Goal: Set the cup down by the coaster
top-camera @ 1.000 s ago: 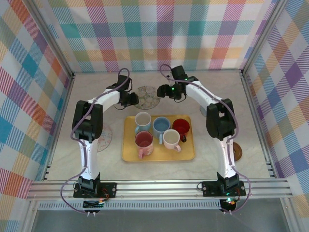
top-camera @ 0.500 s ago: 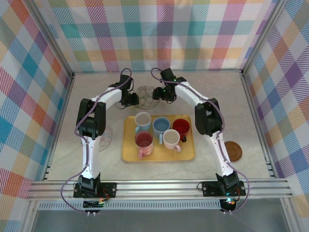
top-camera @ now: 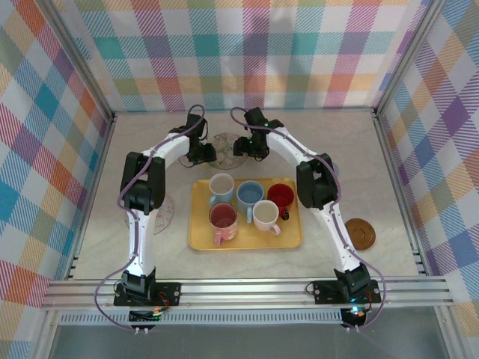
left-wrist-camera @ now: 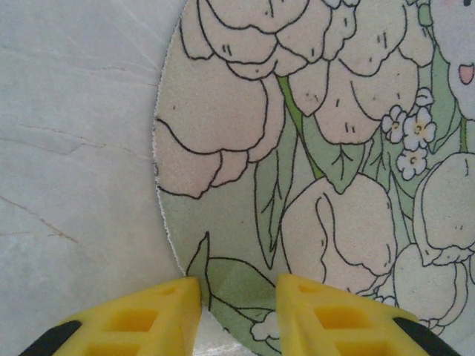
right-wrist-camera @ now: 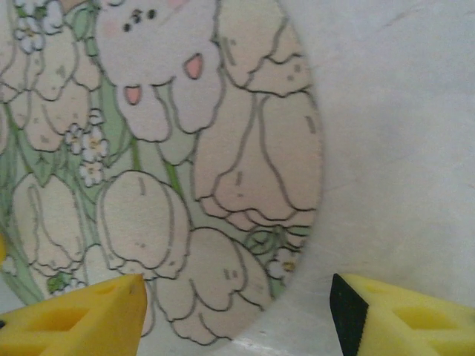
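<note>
Both arms meet at the far middle of the bench (top-camera: 101, 243). The left pincer (top-camera: 202, 153) and right pincer (top-camera: 243, 146) flank the flowered coaster (top-camera: 224, 146), so I count that patch crowded from both sides. At the wrists, the left jaws stand narrowly apart over the coaster's rim and the right ones wide, with bare bench beside the rim.

The yellow tray (top-camera: 198, 241) fills the centre, its five cups (top-camera: 221, 185) packed close with little room between them. The brown coaster (top-camera: 361, 233) lies alone at the right, with open bench around it. Another coaster (top-camera: 165, 213) sits partly under the left arm (top-camera: 142, 187). Plaid walls (top-camera: 247, 60) close three sides.
</note>
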Action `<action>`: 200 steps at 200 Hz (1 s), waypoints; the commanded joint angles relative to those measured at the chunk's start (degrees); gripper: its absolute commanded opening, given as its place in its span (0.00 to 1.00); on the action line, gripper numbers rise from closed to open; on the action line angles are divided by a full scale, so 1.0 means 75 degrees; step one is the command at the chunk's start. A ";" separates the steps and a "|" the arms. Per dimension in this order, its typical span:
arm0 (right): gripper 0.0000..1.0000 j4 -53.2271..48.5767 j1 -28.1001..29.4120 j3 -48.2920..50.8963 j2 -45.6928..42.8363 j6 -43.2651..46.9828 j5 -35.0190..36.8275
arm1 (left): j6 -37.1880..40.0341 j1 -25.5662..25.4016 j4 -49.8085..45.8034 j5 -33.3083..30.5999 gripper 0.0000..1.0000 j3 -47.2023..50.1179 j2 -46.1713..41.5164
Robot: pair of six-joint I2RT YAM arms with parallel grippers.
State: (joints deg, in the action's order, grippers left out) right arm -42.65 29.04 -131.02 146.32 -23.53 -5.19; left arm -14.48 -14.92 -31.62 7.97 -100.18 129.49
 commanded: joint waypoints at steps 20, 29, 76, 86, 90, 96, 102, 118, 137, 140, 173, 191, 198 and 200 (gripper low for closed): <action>0.65 -0.0128 0.0207 -0.0179 0.0399 -0.0220 -0.0495 | 0.0138 -0.0050 -0.0192 0.0334 0.35 0.0092 0.0524; 0.64 -0.0106 0.0207 -0.0179 0.0422 -0.0254 -0.0553 | 0.0155 -0.0050 -0.0191 0.0387 0.35 0.0115 0.0524; 0.51 0.0006 0.0209 -0.0191 0.0471 -0.0475 -0.0705 | 0.0149 -0.0136 -0.0241 0.0383 0.35 0.0195 0.0445; 0.47 0.0086 0.0207 -0.0191 0.0471 -0.0534 -0.0751 | 0.0172 -0.0178 -0.0203 0.0379 0.36 0.0243 0.0383; 0.45 0.0122 0.0207 -0.0191 0.0478 -0.0554 -0.0790 | 0.0184 -0.0195 -0.0203 0.0395 0.36 0.0255 0.0366; 0.43 0.0191 0.0207 -0.0191 0.0493 -0.0601 -0.0855 | 0.0207 -0.0213 -0.0219 0.0424 0.36 0.0256 0.0360; 0.41 0.0250 0.0207 -0.0191 0.0515 -0.0660 -0.0925 | 0.0219 -0.0229 -0.0236 0.0455 0.36 0.0244 0.0353; 0.38 0.0351 0.0206 -0.0191 0.0560 -0.0806 -0.1040 | 0.0220 -0.0281 -0.0307 0.0518 0.36 0.0209 0.0379; 0.32 0.0454 0.0207 -0.0191 0.0599 -0.0892 -0.1225 | 0.0220 -0.0348 -0.0342 0.0531 0.36 0.0209 0.0413; 0.31 0.0476 0.0207 -0.0191 0.0600 -0.0888 -0.1264 | 0.0220 -0.0354 -0.0340 0.0542 0.36 0.0209 0.0416; 0.16 0.0574 0.0207 -0.0185 0.0510 -0.0862 -0.1266 | 0.0226 -0.0390 -0.0365 0.0552 0.36 0.0211 0.0438; 0.08 0.0595 0.0184 -0.0179 0.0415 -0.0836 -0.1139 | 0.0254 -0.0390 -0.0428 0.0555 0.37 0.0211 0.0378; 0.05 0.0612 0.0172 -0.0168 0.0366 -0.0828 -0.1076 | 0.0255 -0.0390 -0.0464 0.0555 0.39 0.0198 0.0334; 0.04 0.0613 0.0172 -0.0167 0.0345 -0.0828 -0.1059 | 0.0255 -0.0390 -0.0470 0.0558 0.39 0.0197 0.0327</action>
State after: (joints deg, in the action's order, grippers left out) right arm -39.20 29.23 -131.59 148.46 -29.63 -11.22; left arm -13.41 -15.27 -31.79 8.36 -100.18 129.49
